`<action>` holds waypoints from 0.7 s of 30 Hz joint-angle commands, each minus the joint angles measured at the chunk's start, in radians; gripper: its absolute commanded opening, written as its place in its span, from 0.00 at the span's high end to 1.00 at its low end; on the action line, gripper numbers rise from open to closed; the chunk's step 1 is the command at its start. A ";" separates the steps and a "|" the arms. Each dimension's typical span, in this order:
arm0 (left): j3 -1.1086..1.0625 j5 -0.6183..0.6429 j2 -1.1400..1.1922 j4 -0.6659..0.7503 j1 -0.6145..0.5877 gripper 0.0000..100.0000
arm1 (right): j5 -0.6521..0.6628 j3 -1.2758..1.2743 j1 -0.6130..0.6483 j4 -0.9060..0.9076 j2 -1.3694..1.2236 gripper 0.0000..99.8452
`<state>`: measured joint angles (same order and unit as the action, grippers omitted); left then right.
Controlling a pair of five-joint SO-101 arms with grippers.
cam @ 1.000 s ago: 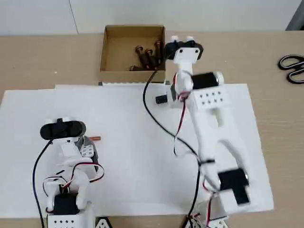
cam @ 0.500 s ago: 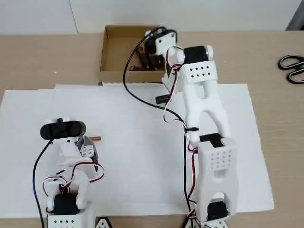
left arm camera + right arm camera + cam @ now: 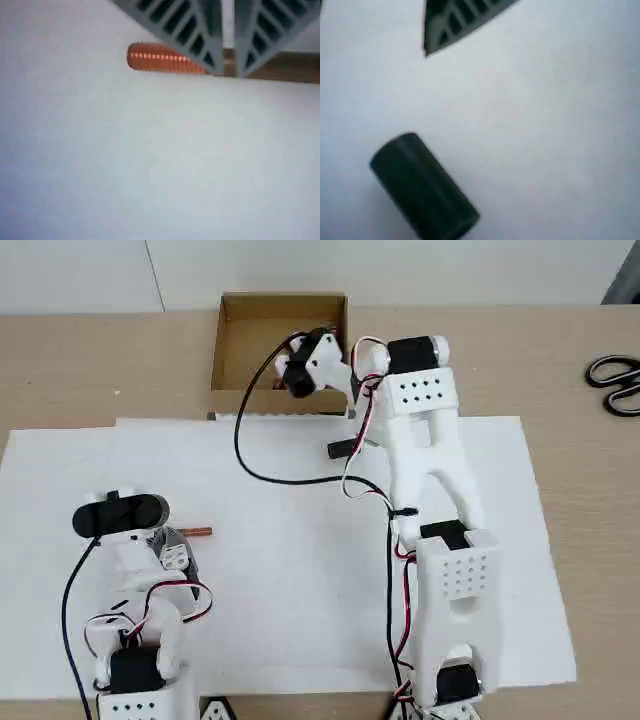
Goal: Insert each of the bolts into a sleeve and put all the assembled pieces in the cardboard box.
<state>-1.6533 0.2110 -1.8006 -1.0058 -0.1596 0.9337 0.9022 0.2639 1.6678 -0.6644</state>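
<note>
Left end effector above copper bolt, far from cardboard box. Black sleeve near box: looks hard, smooth, may roll; grab middle. Right end effector grip: empty.

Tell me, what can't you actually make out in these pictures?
Cardboard box contents: high view, mostly covered by the right arm and its wrist.
Bolt head: left wrist view, cut off by the right edge.
Scissors: high view, cut off by the right edge.

High view down over table, wrist views close above white paper, apparently facing downward, paper shared
</note>
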 commanded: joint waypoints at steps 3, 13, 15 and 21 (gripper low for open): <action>0.007 0.005 -0.011 0.009 -0.005 0.99 | 0.052 -0.006 0.059 0.004 0.008 0.86; 0.007 0.005 -0.011 0.009 -0.005 0.99 | 0.095 -0.057 0.102 -0.030 -0.054 0.86; 0.007 0.005 -0.011 0.009 -0.005 0.99 | 0.098 -0.057 0.097 -0.041 -0.084 0.86; 0.007 0.005 -0.011 0.009 -0.005 0.99 | 0.123 -0.057 0.093 -0.107 -0.150 0.86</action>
<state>-1.6533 0.2110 -1.8006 -1.0058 -0.1596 1.0426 0.8439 0.3590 1.5911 -0.8071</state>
